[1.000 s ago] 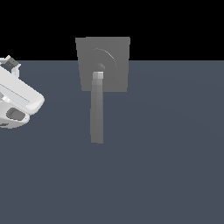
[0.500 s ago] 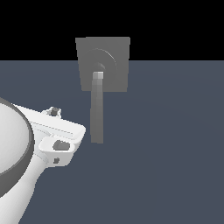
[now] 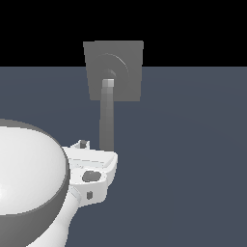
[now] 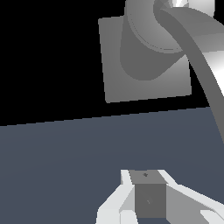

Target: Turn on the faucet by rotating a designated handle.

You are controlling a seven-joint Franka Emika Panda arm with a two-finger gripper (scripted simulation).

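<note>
Faucet (image 3: 126, 62) in the exterior view is a plain grey, almost square plate that stands upright at the far edge of the dark blue-grey floor (image 3: 193, 159), with black background behind its upper part. A raised round hub sits on the plate, and from it the handle (image 3: 107, 116), a long light grey bar, comes down and toward the camera, longer than the plate itself. The lower end of the handle meets the white body of the pincer (image 3: 94, 161), which is just under it near the exterior view's left; whether they touch I cannot tell. The big glossy white arm (image 3: 29, 169) with a dark grey band fills the lower corner on the exterior view's left. The fingers of the pincer do not show clearly here, so from this view I cannot tell if they are apart or together.

Wrist view shows the faucet (image 4: 131, 83) close, tilted, its plate wholly over the black background. The handle (image 4: 205, 78) runs from the hub as a curved-looking grey band past the edge of the picture. At the near edge one grey finger (image 4: 149, 199) of the pincer shows between white parts; the handle is not between the fingers, and the state of the pincer stays unclear.
</note>
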